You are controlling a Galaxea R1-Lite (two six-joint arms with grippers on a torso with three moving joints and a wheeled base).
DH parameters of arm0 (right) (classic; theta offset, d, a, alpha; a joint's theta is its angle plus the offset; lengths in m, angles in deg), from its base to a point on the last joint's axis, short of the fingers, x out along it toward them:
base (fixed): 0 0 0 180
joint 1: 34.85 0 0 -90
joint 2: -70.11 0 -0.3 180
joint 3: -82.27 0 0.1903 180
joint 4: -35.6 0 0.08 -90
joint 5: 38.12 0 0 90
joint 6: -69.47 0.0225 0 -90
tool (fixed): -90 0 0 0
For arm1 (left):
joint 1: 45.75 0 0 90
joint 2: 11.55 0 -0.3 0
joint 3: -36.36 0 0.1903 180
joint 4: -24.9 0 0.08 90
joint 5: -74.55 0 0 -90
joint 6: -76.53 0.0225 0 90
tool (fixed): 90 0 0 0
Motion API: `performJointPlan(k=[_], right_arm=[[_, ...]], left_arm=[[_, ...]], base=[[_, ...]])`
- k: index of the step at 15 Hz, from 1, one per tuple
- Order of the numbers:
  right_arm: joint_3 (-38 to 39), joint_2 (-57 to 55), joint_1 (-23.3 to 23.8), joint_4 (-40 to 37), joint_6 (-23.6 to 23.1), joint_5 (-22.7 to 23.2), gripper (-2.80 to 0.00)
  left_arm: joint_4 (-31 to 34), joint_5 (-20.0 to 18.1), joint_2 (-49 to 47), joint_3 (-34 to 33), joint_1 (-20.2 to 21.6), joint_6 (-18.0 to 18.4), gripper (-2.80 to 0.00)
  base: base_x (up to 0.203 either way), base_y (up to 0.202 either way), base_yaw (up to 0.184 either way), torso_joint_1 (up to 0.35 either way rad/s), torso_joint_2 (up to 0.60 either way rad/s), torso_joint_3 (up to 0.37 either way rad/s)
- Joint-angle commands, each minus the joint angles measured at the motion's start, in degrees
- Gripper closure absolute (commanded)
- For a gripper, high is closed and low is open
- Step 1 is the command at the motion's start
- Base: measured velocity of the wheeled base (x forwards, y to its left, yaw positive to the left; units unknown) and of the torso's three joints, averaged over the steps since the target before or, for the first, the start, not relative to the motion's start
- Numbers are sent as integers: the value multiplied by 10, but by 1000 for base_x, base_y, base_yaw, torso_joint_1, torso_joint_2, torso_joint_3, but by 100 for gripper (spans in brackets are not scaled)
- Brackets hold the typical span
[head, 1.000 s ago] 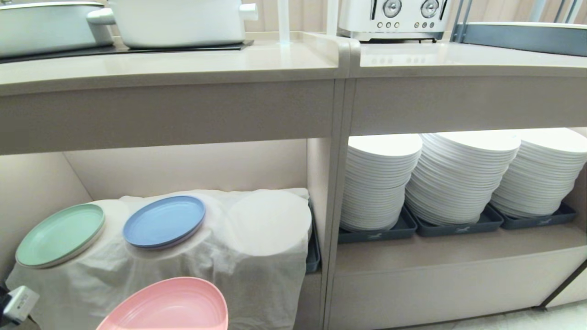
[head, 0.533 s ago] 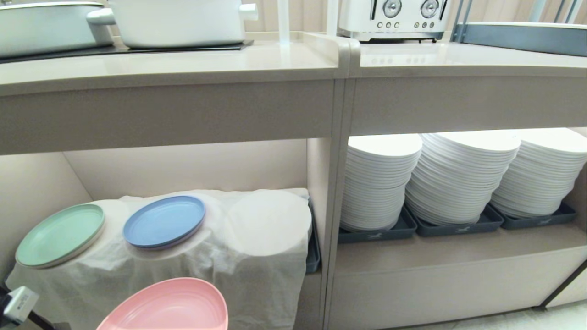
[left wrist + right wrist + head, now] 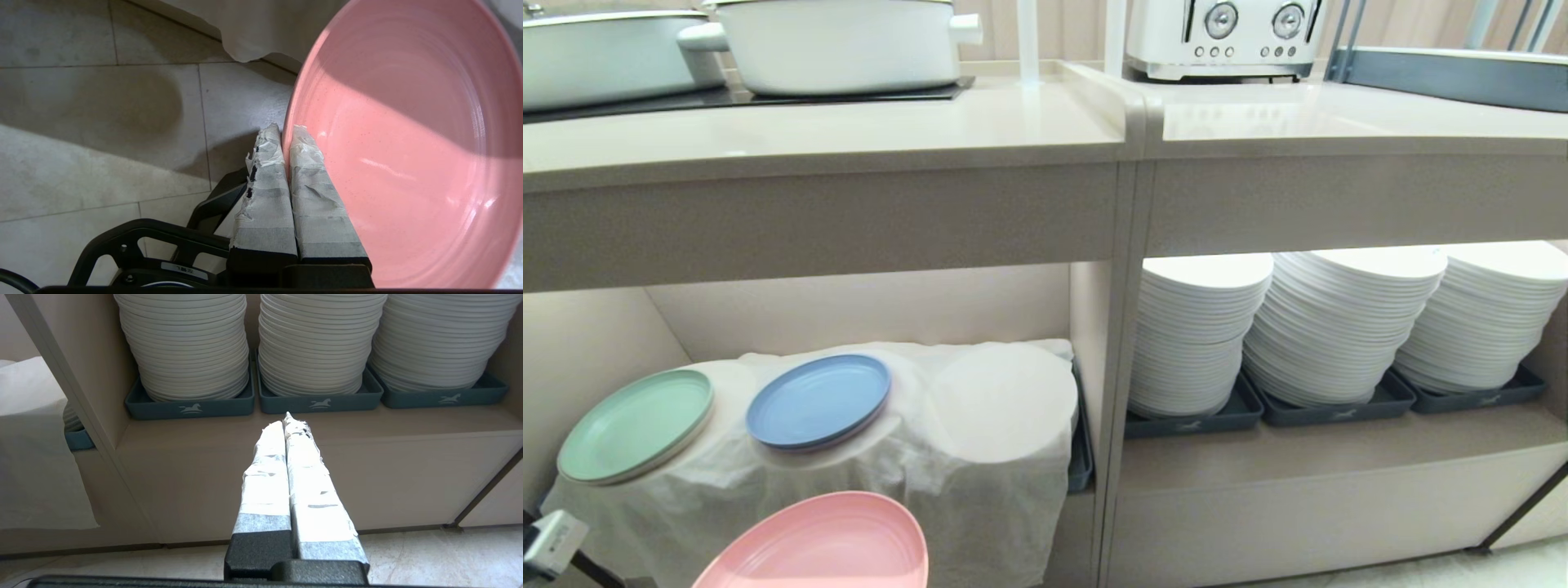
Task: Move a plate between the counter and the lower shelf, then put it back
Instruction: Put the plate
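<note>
pinching the round matte pink plastic plate (image 3: 408, 143) by its rim, left gripper (image 3: 286, 134) fingers show only at the wrist; right gripper (image 3: 286, 422) fingers pressed together, empty.

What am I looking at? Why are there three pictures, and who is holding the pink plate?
A robot with two arms took these. One camera sits on its head, looking at a kitchen counter with white pots on top. Below is a lower shelf covered in white cloth, where a green plate and a blue plate rest. Beside it stand stacks of white plates. The other two cameras ride on its wrists. The left gripper, two taped fingers squeezed shut, pinches the rim of the pink plate above the floor. The right gripper is shut and holds nothing.
</note>
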State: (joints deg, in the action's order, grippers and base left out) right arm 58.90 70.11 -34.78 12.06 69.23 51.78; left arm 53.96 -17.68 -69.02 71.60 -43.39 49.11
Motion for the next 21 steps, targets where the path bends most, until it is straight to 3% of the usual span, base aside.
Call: performJointPlan(k=[1,21], right_arm=[[0,0,0,2,0,0,0],[0,0,0,1,-1,0,0]], left_arm=[[-1,0,0,1,0,-2,0],[-1,-1,-3,-1,2,-2,0]], base=[[0,0,0,108,-240,-291],[0,0,0,205,-503,-287]])
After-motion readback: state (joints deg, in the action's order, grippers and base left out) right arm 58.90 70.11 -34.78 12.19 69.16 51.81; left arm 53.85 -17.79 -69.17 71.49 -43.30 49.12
